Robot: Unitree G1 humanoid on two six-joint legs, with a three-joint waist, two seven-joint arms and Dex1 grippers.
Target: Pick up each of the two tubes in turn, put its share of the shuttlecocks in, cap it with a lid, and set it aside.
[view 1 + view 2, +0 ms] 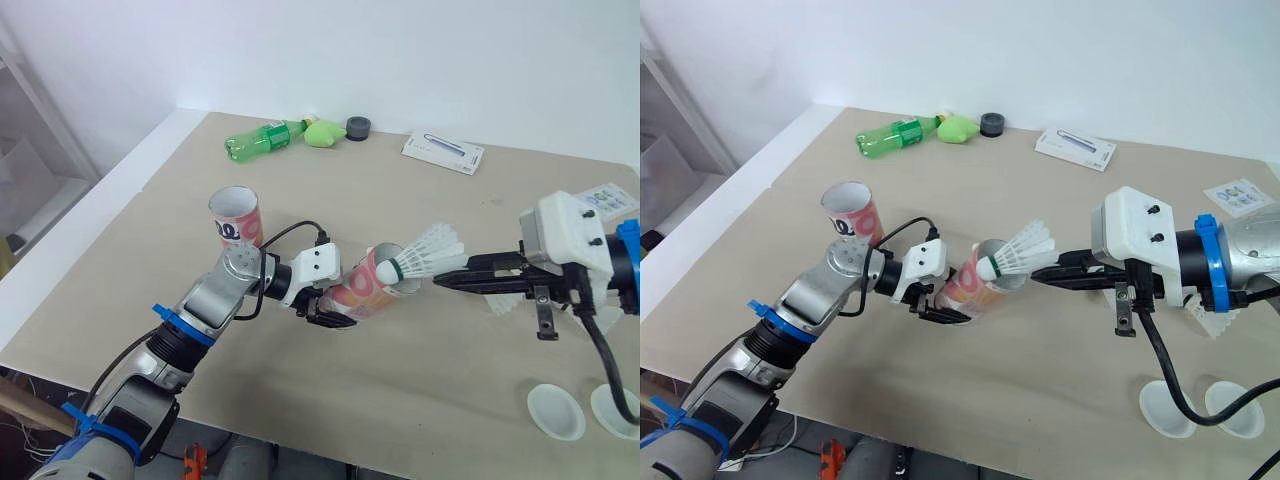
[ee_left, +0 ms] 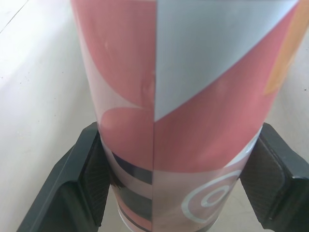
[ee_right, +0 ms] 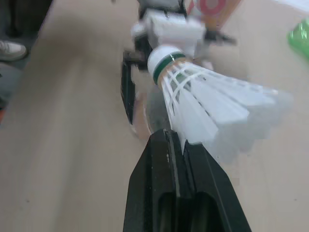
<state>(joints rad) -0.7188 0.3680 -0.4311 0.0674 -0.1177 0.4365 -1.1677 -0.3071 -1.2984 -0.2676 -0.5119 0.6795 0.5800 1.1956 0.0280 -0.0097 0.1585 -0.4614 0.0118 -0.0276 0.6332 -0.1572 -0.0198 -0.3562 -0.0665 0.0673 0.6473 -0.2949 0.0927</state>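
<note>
The left gripper clamps the tilted pink-and-grey cardboard tube round its body, while the right gripper is pinched onto the skirt of the white feather shuttlecock, probably light and crushable, wanting gentle pressure.

Green bottle, white box

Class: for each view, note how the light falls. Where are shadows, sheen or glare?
Left eye view: even light, only faint soft shadow on the table under the tube. Left wrist view: pale sheen low on the tube inside the left gripper. Right wrist view: the shuttlecock, its feathers pinched by the right gripper, shows brightest white.
</note>
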